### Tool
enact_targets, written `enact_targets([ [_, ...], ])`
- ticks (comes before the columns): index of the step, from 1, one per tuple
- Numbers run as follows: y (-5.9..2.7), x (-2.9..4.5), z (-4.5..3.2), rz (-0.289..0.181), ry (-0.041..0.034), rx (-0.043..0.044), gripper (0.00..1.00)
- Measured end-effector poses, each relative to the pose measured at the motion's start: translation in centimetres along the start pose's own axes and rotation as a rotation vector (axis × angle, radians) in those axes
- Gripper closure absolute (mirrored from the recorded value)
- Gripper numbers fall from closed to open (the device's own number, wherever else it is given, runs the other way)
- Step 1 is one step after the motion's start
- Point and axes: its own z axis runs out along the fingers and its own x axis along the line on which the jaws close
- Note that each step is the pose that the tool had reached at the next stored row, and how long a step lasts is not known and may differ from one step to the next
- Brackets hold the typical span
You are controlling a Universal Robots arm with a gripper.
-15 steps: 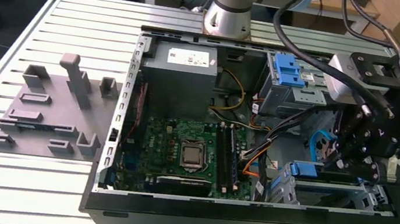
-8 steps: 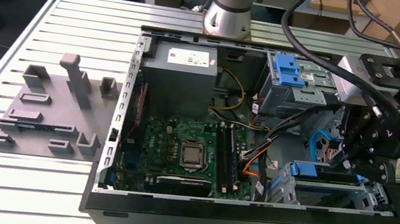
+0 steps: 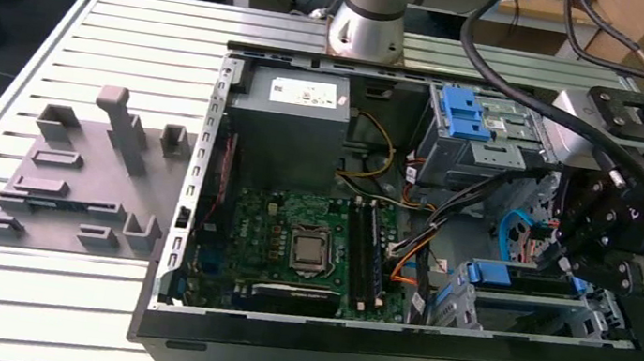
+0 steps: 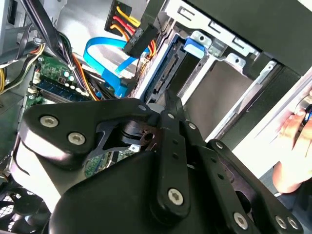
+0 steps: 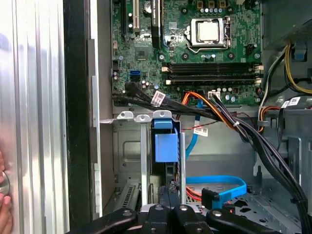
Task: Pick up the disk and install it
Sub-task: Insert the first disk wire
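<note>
The disk [image 3: 520, 279] stands on edge in the lower drive bay at the front corner of the open computer case [image 3: 399, 352], on the exterior view's right. Its blue rail tab [image 5: 165, 146] shows in the first wrist view and again in the second wrist view [image 4: 196, 45]. My black gripper [image 3: 563, 264] hangs right over that bay. Its fingertips are drawn close together at the disk's upper edge [image 5: 169, 187] [image 4: 171, 100]. Whether they pinch the disk or just rest on it, I cannot tell.
Bundled cables [image 5: 229, 119] and a blue flat cable [image 5: 219, 187] run beside the bay. The motherboard [image 3: 301, 244], a grey power supply [image 3: 293, 120] and a silver cage with a blue latch [image 3: 469, 121] fill the case. A grey fixture [image 3: 83, 175] lies on the slatted table. A person's hand [image 4: 292, 141] is outside the case wall.
</note>
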Motion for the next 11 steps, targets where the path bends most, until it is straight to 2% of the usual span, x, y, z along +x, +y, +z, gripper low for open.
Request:
enact_targets([
  [6,-0.12,-0.07,-0.32,0.002,0.0002,0.0004,0.89],
  [9,-0.13,-0.1,-0.76,0.001,0.0,0.001,0.89],
  [10,-0.15,-0.15,-1.28,0.001,0.0002,0.0011,0.89],
  [11,-0.17,-0.21,-1.41,0.002,0.0004,0.0011,0.89],
])
